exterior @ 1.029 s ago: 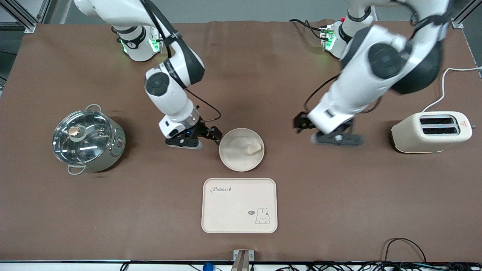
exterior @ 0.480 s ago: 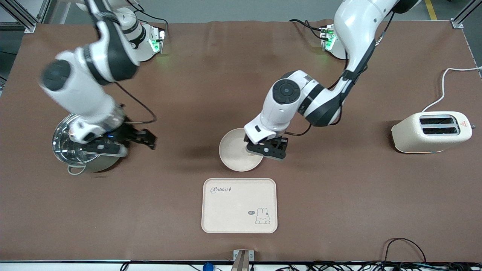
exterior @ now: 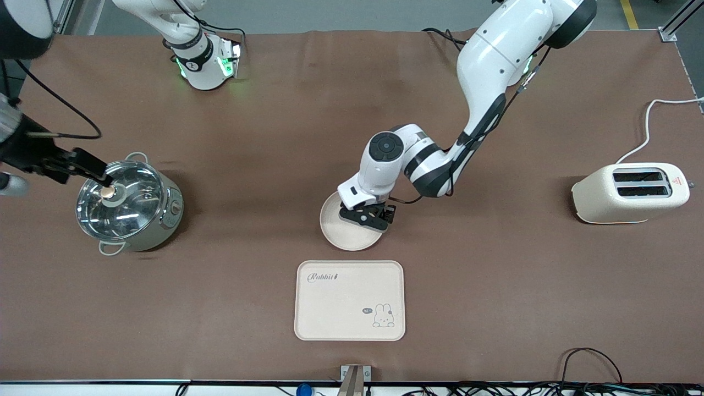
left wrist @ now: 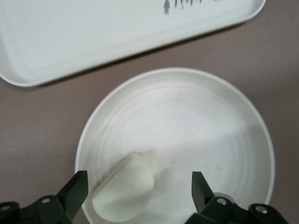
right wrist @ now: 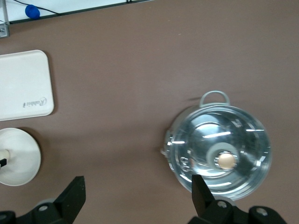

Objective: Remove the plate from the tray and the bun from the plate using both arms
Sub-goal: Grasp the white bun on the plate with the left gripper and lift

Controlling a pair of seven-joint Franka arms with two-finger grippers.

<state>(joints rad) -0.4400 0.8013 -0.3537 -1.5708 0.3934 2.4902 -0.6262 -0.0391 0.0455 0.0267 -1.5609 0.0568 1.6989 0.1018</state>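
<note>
While "Rabbit" script marks rectangular cream tray (exterior: 350, 300), left gripper (exterior: 365, 216) gapes wide over round cream-white plate (exterior: 344, 234), straddling pale half-moon bun (left wrist: 124, 190); right gripper (exterior: 82, 165) wide beside lidded steel pot (exterior: 127, 204).

Only readable text I can find is on the cream tray (exterior: 350, 300), which sits on the bench near the middle of the edge closest to the front camera. It says "Rabbit" in a cursive script in one corner, the corner toward the right arm's end and away from the camera. In the corner diagonal to that there's a little rabbit drawing (exterior: 383, 316) with a tiny speech bubble next to it, but the lettering inside is too small to read. The toaster (exterior: 630, 192) at the left arm's end has no legible words. Nothing else has writing I can read.
</note>
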